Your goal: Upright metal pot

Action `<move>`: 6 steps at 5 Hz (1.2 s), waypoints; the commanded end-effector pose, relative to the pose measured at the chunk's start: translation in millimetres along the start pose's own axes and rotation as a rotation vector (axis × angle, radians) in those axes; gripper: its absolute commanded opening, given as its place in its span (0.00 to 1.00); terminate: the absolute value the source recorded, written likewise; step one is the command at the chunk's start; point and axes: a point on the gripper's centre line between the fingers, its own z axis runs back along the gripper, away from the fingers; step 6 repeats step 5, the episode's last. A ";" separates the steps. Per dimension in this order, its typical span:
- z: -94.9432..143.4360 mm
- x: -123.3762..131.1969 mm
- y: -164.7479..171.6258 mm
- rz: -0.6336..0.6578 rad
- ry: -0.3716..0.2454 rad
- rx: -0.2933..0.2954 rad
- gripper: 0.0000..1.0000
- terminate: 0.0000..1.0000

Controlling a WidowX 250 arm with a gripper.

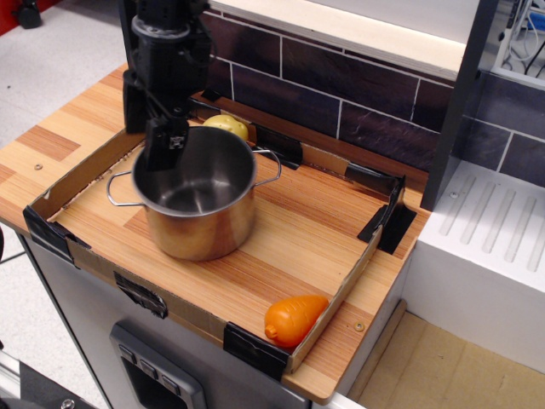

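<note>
the black robot gripper (pixel 163 146) comes down from the upper left of the frame, its fingers pinching the back rim of the shiny stainless-steel cylindrical metal pot (pixel 197 204), one finger inside the wall, the other hidden behind it. the pot stands upright on its base in the left part of the shallow cardboard tray (pixel 336 294) that lies on the wooden counter (pixel 51 145); one thin wire loop handle sticks out to the left, the other to the right. just behind the pot's rim, near the tray's back wall, a small yellow rounded toy vegetable (pixel 226 127) peeks out. well apart, in the lower right corner of the tray, lies an orange toy carrot (pixel 295 318).
</note>
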 end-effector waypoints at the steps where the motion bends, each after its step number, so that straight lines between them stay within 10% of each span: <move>1: 28.5 -4.9 11.7 -0.009 -0.168 0.227 1.00 0.00; 4: 115.2 -18.9 5.7 -0.082 -0.317 0.195 1.00 0.00; 5: 142.4 -27.5 6.2 -0.083 -0.349 0.159 1.00 1.00; 6: 142.4 -27.5 6.2 -0.083 -0.349 0.159 1.00 1.00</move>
